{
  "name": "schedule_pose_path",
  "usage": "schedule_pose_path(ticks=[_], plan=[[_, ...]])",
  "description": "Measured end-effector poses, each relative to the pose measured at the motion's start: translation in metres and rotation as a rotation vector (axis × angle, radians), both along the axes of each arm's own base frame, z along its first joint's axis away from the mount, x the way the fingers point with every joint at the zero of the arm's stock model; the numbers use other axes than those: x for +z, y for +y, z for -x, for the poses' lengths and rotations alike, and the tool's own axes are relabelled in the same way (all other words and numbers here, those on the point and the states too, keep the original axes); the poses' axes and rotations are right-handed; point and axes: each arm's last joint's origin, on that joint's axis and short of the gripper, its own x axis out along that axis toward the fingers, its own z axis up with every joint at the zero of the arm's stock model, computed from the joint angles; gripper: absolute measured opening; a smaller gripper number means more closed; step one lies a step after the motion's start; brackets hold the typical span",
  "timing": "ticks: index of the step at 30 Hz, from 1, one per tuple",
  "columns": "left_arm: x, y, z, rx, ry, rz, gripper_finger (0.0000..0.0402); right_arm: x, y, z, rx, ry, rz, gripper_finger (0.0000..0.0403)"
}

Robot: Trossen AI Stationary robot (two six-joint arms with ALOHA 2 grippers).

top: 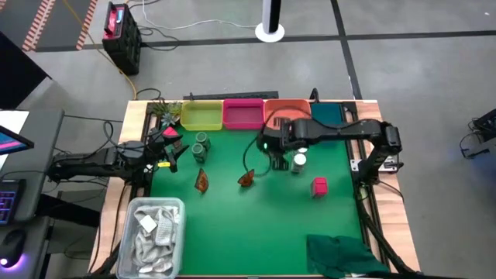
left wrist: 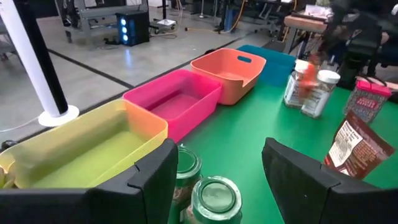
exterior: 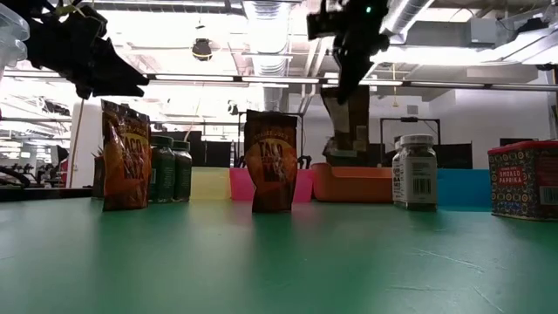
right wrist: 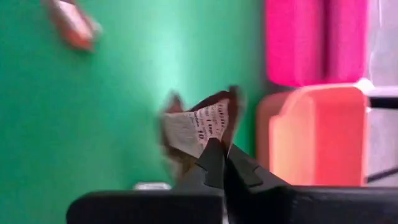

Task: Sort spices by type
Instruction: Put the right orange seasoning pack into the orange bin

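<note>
Four trays (top: 242, 115) sit empty; right gripper (right wrist: 219, 163) pinches a packet (right wrist: 199, 127), left gripper (left wrist: 217, 163) gapes.

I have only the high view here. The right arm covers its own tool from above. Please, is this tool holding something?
Observer: Yes. In the right wrist view the right tool is shut on an orange-brown packet, pinched at its edge.
Operator: Is the packet standing on the table or lifted?
Observer: Lifted. In the low view it hangs clear of the green table, with its lower edge about level with the rim of the orange tray.
Operator: And the left tool, is it holding anything?
Observer: No. The left wrist view shows the left tool open and empty, with the dark green jars just ahead, between its fingers.
</note>
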Motion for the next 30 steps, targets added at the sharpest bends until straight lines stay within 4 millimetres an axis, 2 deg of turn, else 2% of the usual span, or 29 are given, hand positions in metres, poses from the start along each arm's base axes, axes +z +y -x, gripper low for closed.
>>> schedule_pose_path(ticks=[9,15,22,30], plan=[[0.013,0.0,-0.002,-0.003,-0.129,-0.027,0.0224,0.006,-0.091,0.013,-0.254,-0.114,0.032,0.0017],[0.031,0.0,0.001,-0.005,-0.149,-0.054,0.0224,0.012,-0.131,0.027,-0.364,-0.191,0.057,0.0017],[0.047,0.002,-0.009,0.064,-0.055,-0.029,0.0224,0.015,-0.161,0.038,-0.404,-0.306,-0.037,0.0018],[0.054,0.004,-0.044,0.117,0.033,-0.123,0.0224,0.013,-0.169,0.048,-0.585,-0.329,-0.116,0.0023]])
